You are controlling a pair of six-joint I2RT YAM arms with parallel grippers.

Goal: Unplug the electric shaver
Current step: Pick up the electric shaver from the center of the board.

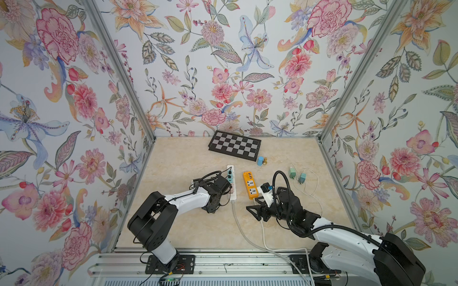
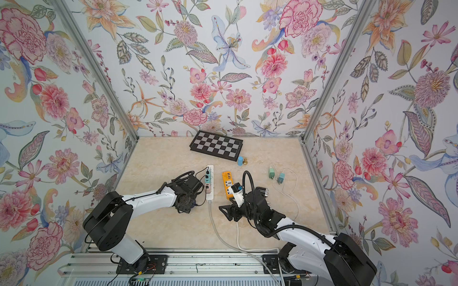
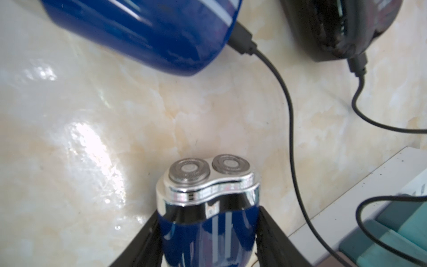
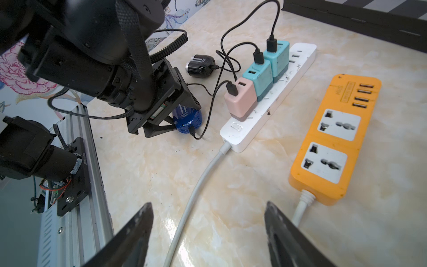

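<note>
So far: no plug looks pulled yet. I judge the job to be at the hold-and-steady step, with the unplugging itself left to do.
Shaver (image 3: 208,196): blue with two round silver heads, between the left claw's fingers and just beside the white strip. A black cable is plugged into its end.
Left claw (image 3: 208,215): closed on the shaver's body, one finger on each side.
Right claw (image 4: 209,205): open and empty, near the cord (image 4: 196,191) of the white strip.
Second shaver (image 3: 143,30): also blue, lying just beyond the held one, with a black cable (image 3: 290,120) plugged into its end.
Black shaver (image 4: 200,65): farther off, also cabled.
White strip (image 4: 245,136): holds a pink adapter (image 4: 240,101) and two teal adapters (image 4: 260,78) (image 4: 277,55), packed touching, each with a black plug seated.
Left to do: one plug must come out, at the shaver or at its adapter. The right claw is the free one.
In the way: the black cables loop and cross by the adapters, so I cannot trace which one serves the held shaver. The tight row also leaves little room for fingers.
Around: an orange strip (image 4: 342,87) with empty sockets lies beside the white one. A chessboard (image 1: 234,147) sits at the back wall with a blue cylinder (image 1: 260,161) near it. Two green chargers (image 1: 292,172) (image 1: 302,177) lie close together to the right.
</note>
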